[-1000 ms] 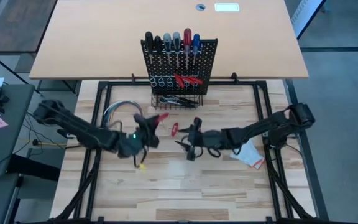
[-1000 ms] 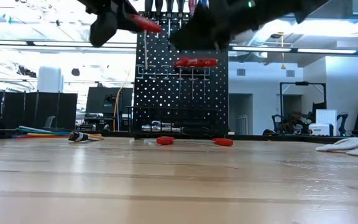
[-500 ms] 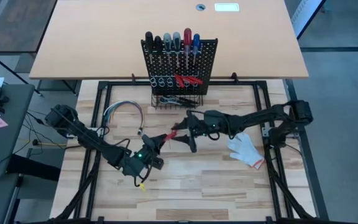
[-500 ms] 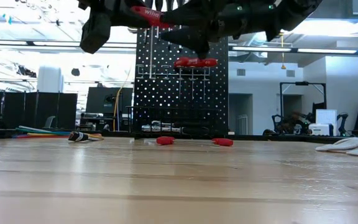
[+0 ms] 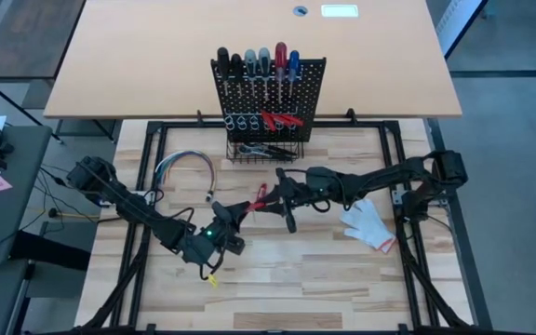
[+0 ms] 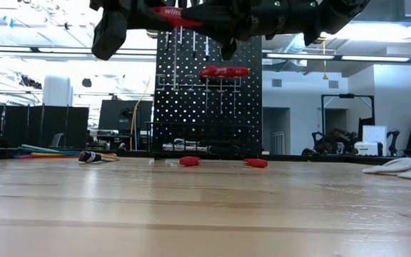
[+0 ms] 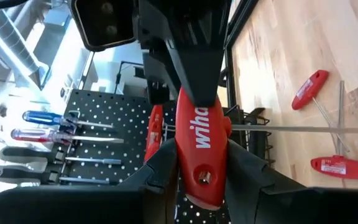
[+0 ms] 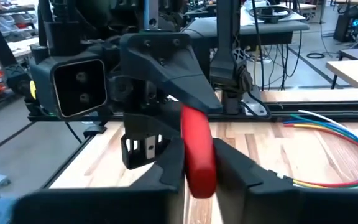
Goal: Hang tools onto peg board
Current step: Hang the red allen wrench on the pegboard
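Grippers meet over the table's middle, both pinching one red T-handle tool [image 5: 260, 194].
Left gripper [image 5: 236, 208] reaches toward 1 o'clock, fingers [image 7: 166, 165] pressed on the handle's sides; right gripper [image 5: 270, 199] comes from 3 o'clock, fingers [image 8: 173, 163] closed on the same red handle; the tool is held well above the wood; peg board [image 5: 269, 98] stands at 12 o'clock with screwdrivers [image 5: 263, 63] hung; two more red tools [image 6: 190, 161] lie before its basket [image 5: 265, 149]; white glove [image 5: 368, 224] at 4 o'clock.
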